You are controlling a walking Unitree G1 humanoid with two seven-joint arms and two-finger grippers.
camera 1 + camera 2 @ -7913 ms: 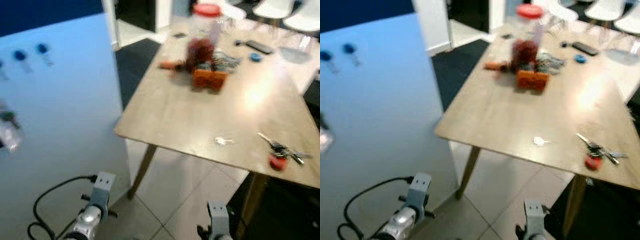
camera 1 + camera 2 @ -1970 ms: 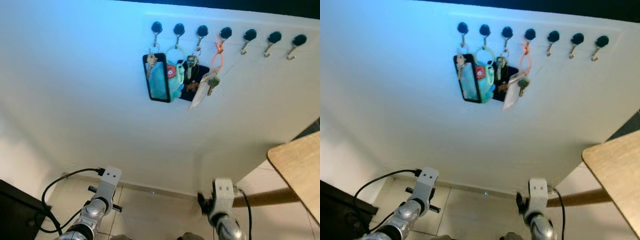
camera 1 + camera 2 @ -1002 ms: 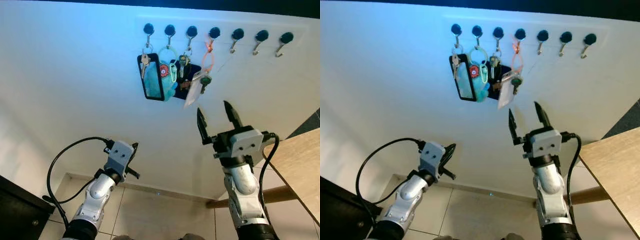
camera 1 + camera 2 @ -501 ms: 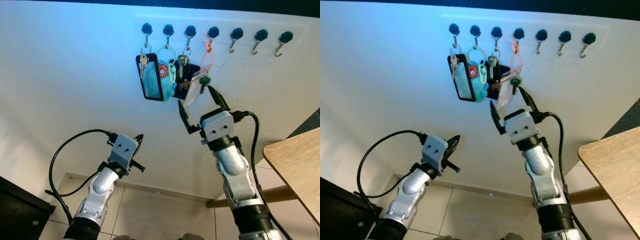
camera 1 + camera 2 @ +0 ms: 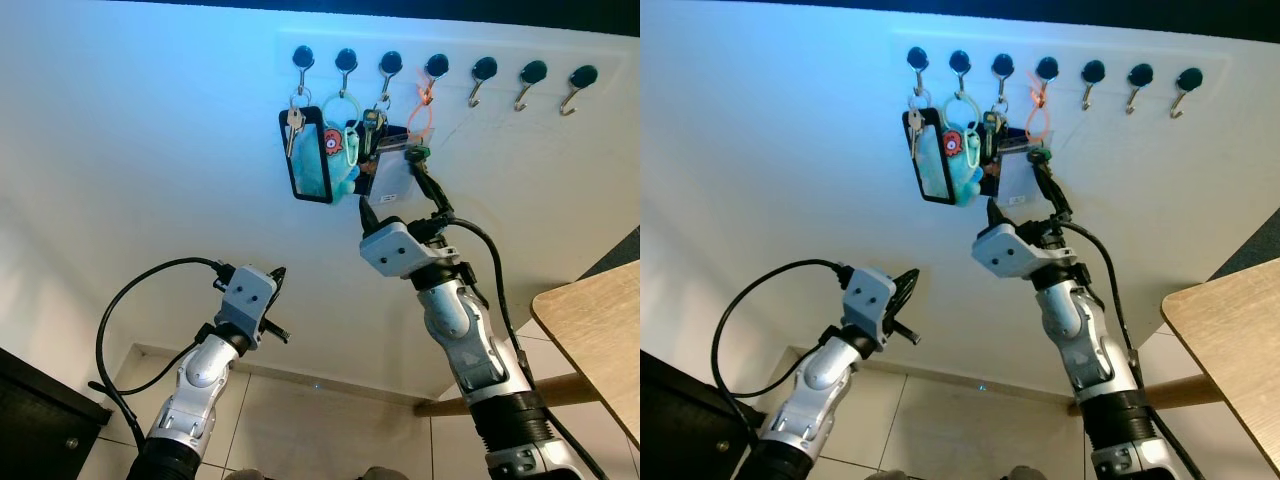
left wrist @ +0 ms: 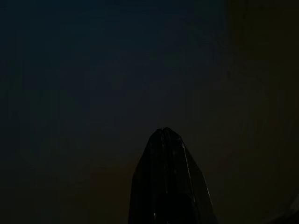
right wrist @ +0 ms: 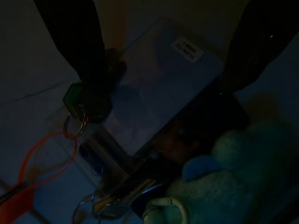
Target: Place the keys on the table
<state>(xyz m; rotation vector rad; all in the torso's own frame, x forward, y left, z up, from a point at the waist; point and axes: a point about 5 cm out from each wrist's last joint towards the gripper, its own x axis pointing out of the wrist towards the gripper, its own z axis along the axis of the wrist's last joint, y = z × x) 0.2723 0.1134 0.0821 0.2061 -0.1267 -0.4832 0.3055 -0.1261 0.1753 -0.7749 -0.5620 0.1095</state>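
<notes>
Several key sets hang from black hooks [image 5: 390, 62] on the white wall. An orange loop [image 5: 424, 108] carries a green-headed key [image 7: 86, 100] and a clear card tag [image 5: 393, 180]. My right gripper [image 5: 399, 198] is raised to that tag and stands open, one finger on each side of it; in the right wrist view the tag [image 7: 159, 93] lies between the two fingers [image 7: 70, 37]. To the left hang a black-framed card with a key [image 5: 306, 155] and a teal plush on a green ring [image 5: 342, 150]. My left gripper [image 5: 273, 278] is held low near the wall, shut and holding nothing.
Three empty hooks [image 5: 530, 72] follow to the right of the orange loop. A wooden table's corner [image 5: 598, 330] and its leg [image 5: 520, 395] are at the lower right. A black cabinet [image 5: 40, 430] stands at the lower left on the tiled floor [image 5: 330, 440].
My right gripper has risen and reached to the wall, so its open fingers now straddle the clear tag, which has tipped up. The left arm has also moved and risen.
</notes>
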